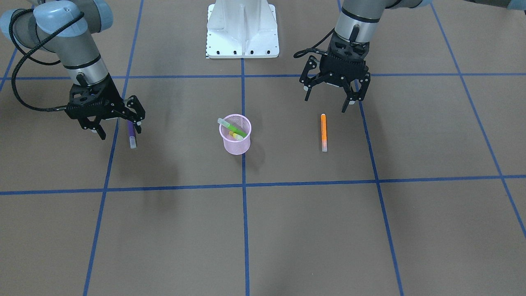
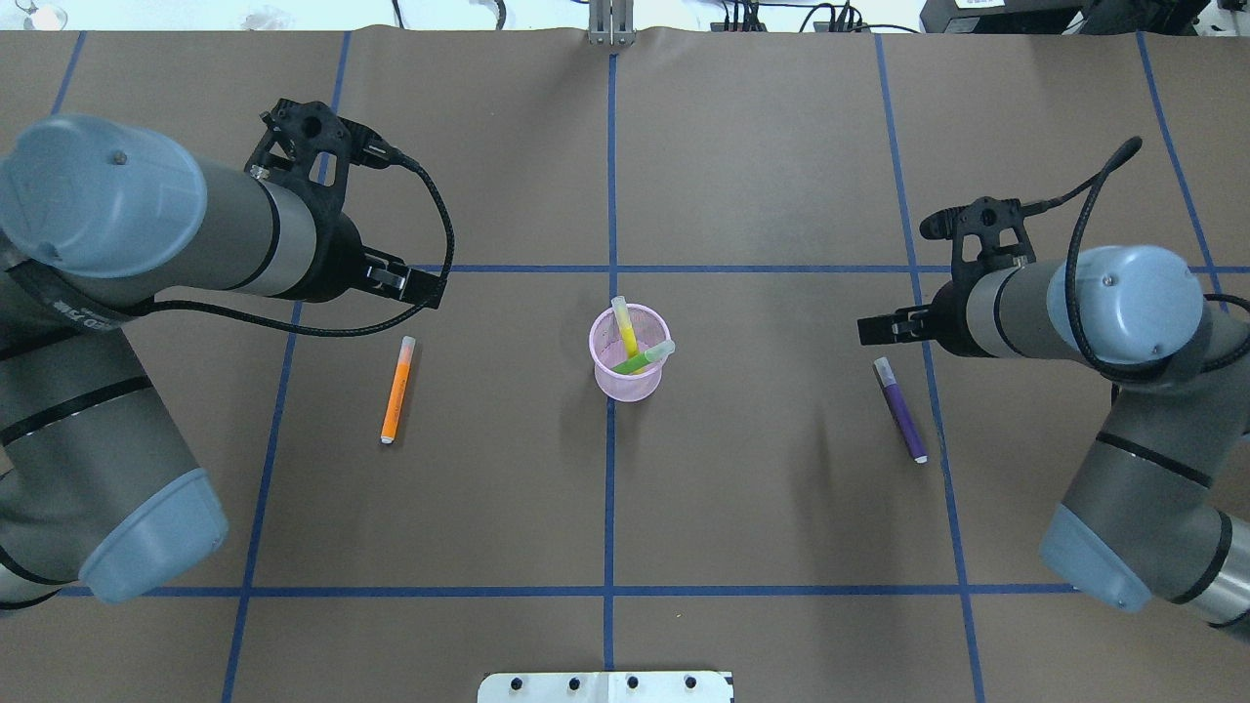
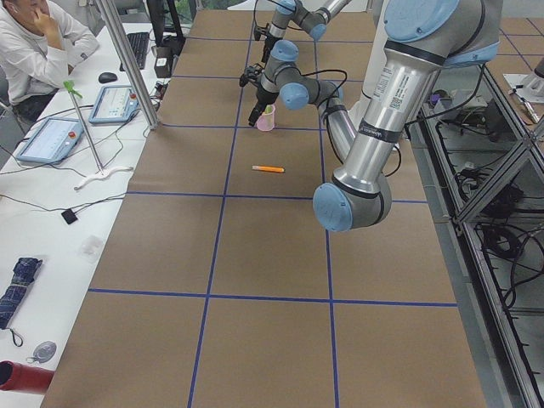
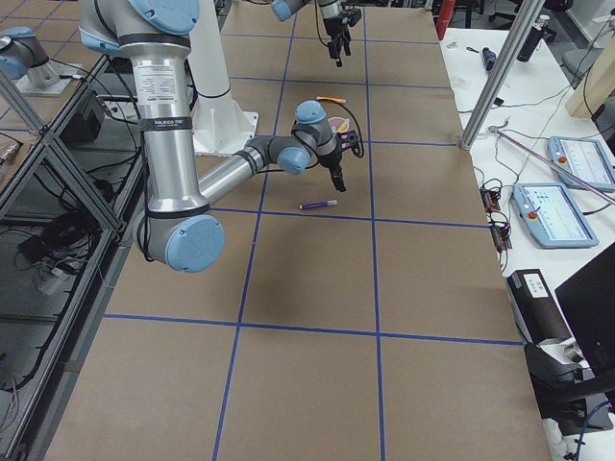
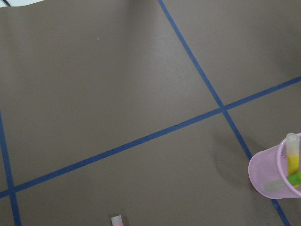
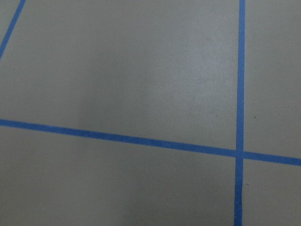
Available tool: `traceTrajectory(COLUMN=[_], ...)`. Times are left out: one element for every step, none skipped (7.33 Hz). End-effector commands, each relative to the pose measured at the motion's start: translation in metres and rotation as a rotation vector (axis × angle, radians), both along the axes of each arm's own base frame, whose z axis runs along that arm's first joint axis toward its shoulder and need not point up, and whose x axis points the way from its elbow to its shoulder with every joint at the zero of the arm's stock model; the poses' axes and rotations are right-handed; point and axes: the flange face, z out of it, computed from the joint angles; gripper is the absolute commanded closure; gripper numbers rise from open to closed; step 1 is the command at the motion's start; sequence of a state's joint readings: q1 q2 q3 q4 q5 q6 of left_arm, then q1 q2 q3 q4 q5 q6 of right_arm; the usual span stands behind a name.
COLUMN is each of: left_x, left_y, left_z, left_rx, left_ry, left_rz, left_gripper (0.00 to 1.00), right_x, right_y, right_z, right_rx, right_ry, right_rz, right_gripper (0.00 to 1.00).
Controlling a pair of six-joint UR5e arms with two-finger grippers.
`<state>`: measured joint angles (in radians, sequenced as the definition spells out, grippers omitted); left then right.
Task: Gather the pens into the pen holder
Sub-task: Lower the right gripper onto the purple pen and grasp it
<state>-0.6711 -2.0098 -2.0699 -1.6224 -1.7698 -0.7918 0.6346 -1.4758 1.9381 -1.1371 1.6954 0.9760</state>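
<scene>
Here, reading the overhead view from its left edge, we first meet the left fingers [image 1: 326, 103]. They hang above the desk [image 2: 762, 508], spread wide, with nothing between them. In the front view they sit a little nearer the robot than the orange pen [image 2: 396, 391] and do not touch it.

That pen lies flat on the desk, well to the left of the holder [image 2: 630, 383]. It runs roughly along the blue tape [image 2: 610, 508], and its whitish cap points away from the robot. In the left wrist view we catch only that cap, at the bottom edge.

Next comes the holder, upright at the middle of the desk, right on the central tape line. Two pens stand inside it, both leaning. The yellow pen [image 2: 625, 332] tips toward the far side, and the green pen [image 2: 646, 358] tips to the right with its cap over the rim.

Further right, the purple pen [image 2: 902, 410] lies flat on the desk, slightly slanted, cap at the far end.

Last, the right fingers [image 1: 119, 132] hover near the capped end of that pen. They are parted wide and grip nothing, and the right side view shows them clear of the pen. The right wrist view shows only desk and tape.
</scene>
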Motion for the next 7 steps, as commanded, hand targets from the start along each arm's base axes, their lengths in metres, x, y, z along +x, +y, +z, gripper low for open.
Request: traceTrajectory(left_x=[-0.001, -0.001, -0.001, -0.001, 0.001, 0.001, 0.001], left_y=[0.000, 0.000, 0.000, 0.000, 0.000, 0.000, 0.000], left_z=[-0.001, -0.002, -0.002, -0.004, -0.003, -0.004, -0.004], left_rx=[0.001, 0.003, 0.003, 0.004, 0.003, 0.004, 0.004], left_ry=[0.002, 0.003, 0.003, 0.006, 0.005, 0.006, 0.006], left_rz=[-0.002, -0.002, -0.002, -0.002, -0.001, -0.001, -0.001], left_gripper=[0.01, 0.01, 0.01, 0.01, 0.01, 0.01, 0.01], right_x=[-0.037, -0.053, -0.057, -0.059, -0.059, -0.061, -0.058], right_y=[0.039, 0.049, 0.052, 0.051, 0.051, 0.049, 0.049], right_z=[0.030, 0.035, 0.039, 0.043, 0.045, 0.049, 0.051], right_rx=[0.014, 0.016, 0.013, 0.011, 0.032, 0.034, 0.032], right_ry=[0.040, 0.052, 0.059, 0.063, 0.035, 0.029, 0.031], right_rz=[0.005, -0.004, -0.012, -0.014, -0.024, -0.026, -0.024], right_gripper=[0.01, 0.07, 0.22, 0.38, 0.41, 0.43, 0.45])
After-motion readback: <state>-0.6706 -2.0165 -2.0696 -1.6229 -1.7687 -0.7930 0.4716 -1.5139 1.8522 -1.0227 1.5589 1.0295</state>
